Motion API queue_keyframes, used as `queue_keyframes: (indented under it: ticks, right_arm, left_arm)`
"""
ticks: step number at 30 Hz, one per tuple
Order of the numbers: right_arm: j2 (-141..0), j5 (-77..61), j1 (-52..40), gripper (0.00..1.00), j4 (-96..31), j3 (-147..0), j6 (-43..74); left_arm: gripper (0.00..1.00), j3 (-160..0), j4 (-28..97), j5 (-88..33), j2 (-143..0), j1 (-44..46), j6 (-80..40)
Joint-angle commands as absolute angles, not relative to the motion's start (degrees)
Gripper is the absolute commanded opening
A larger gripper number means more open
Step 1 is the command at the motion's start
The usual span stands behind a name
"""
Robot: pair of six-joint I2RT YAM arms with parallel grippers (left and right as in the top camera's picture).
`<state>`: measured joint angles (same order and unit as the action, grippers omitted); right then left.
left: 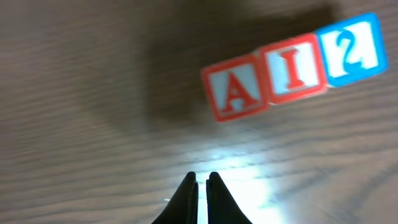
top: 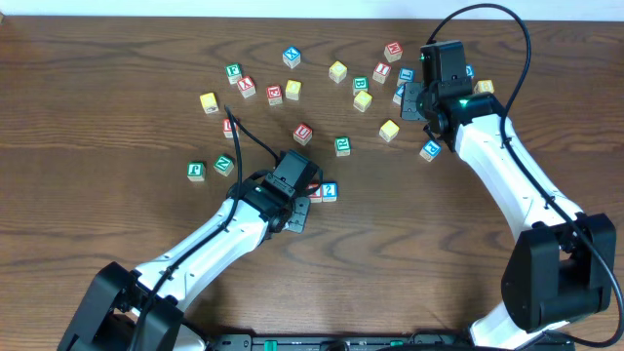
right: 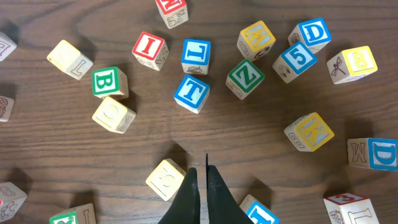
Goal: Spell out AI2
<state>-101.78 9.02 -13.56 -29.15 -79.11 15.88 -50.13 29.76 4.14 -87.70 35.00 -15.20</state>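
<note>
Left gripper: jaws pressed together, nothing held. A cube, I cube and 2 cube lie ahead of its tips and to the right, touching in one row, clear of the fingers. Right gripper: jaws together, empty; pale yellow block just left of its tips.

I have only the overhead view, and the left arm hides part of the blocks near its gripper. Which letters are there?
Observer: The left wrist view shows the red A block, the red I block and the blue 2 block touching in one row, reading AI2.
Operator: Does the left gripper hold one?
Observer: No, the left gripper is shut, empty, apart from the row.
Operator: And the right one?
Observer: The right gripper is shut and empty too, with a blue T block ahead of it.
</note>
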Motion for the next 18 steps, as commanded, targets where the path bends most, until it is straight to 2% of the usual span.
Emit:
queue_keyframes:
  ticks: [1,9,18]
  right_arm:
    - [-100.77,9.54,-13.32,0.01,-29.47,-80.14,15.14]
    - [-100.77,9.54,-13.32,0.01,-29.58,-80.14,15.16]
    - [-100.77,9.54,-13.32,0.01,-29.65,-80.14,15.16]
  left_arm:
    - [0.08,-49.71,29.95,9.15,-87.0,33.91,-16.67]
    - [0.08,-49.71,28.14,9.08,-87.02,28.27,-17.69]
    - [0.08,-49.71,23.73,9.02,-87.7,28.14,-17.72]
